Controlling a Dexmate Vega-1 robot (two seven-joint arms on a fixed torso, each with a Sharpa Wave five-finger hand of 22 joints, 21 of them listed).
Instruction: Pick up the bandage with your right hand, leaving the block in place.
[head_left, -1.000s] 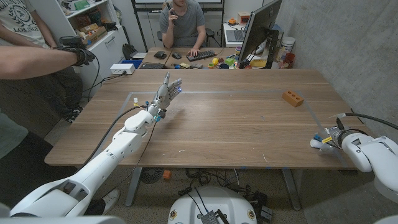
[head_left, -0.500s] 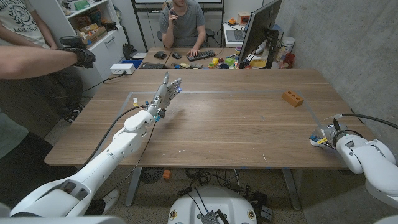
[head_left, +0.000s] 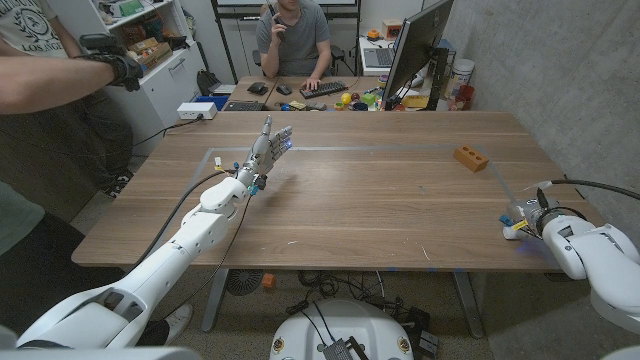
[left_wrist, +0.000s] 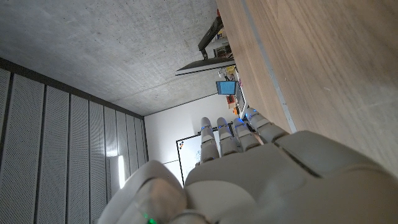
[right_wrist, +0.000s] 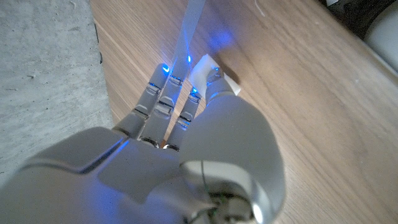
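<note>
Near right corner: the right hand (head_left: 522, 222) sits low at the table's near right edge, right where the bandage (right_wrist: 214, 73) lies — a small white piece showing past its fingers in the right wrist view.
Right hand, state: its fingers (right_wrist: 163, 102) reach out side by side over the wood with the white piece touching or just beside them; whether they have actually closed on it I cannot tell, since the hand's own back covers the contact.
Bandage, place: on the table (head_left: 360, 200) at the near right, against the fingertips, by a pale tape line. It looks not yet lifted, as far as I can judge.
Block: the orange block (head_left: 470, 157) rests further back on the right side, well apart from the hand. That gap is why it should stay undisturbed, I'd say, provided the arm lifts straight up rather than sweeping toward the far side.
Left hand: the left hand (head_left: 272, 147) stands raised over the far left part of the table, fingers straight and apart, holding nothing — parked out of the way, I'd guess, since the task is the right hand's alone.
Behind the table: a person (head_left: 293, 35) sits at a desk beyond the far edge; a gloved arm (head_left: 70, 75) reaches in at the far left.
</note>
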